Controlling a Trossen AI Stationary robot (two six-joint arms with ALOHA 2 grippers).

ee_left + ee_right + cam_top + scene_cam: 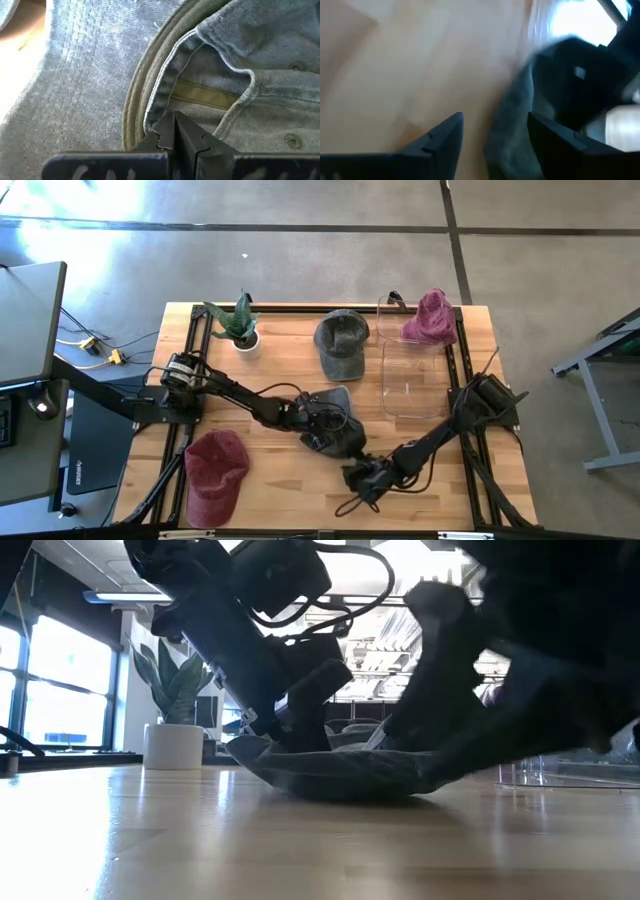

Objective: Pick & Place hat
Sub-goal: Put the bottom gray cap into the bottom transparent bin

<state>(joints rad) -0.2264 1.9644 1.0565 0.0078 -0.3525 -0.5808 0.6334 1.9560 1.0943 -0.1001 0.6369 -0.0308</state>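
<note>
Left tool (335,442), at lower centre of the high view, is clamped shut on the inner band of the grey denim cap (240,95) lying flat on the worktop (280,480). Just right of it, the right tool (362,477) stands spread and empty, the cap's edge directly ahead between its fingers (440,137).

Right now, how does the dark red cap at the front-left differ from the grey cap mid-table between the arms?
The dark red fabric cap lies alone near the front-left corner of the wooden table, with no gripper on it. The grey denim cap lies mid-table, and the left gripper is shut on its inner band, while the right gripper stands open beside it. They differ in colour, red against grey. Both are brimmed caps on the tabletop.
</note>
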